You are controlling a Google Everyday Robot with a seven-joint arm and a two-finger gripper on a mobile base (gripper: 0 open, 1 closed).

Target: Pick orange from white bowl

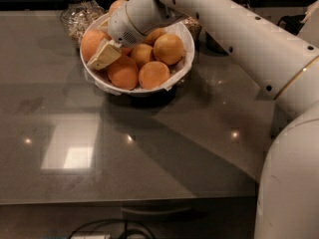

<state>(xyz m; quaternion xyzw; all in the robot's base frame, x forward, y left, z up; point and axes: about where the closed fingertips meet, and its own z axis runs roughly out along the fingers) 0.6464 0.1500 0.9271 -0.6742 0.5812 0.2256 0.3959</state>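
The white bowl [182, 65] stands on the grey table at the back centre, with a crinkled white liner at its rim. It holds several oranges. The biggest, deep orange one [90, 41] lies at the bowl's left side. Smaller oranges [153, 74] fill the front and right. My gripper [103, 56] reaches down into the left part of the bowl, its cream tip lying against the right side of the big orange and above another orange [123, 72]. My white arm comes in from the right and hides the back of the bowl.
A glass jar [78, 17] stands just behind the bowl at the left, and another jar [192, 27] behind it at the right. The glossy grey table [149, 153] reaches to a front edge near the bottom. My white body [291, 183] fills the right side.
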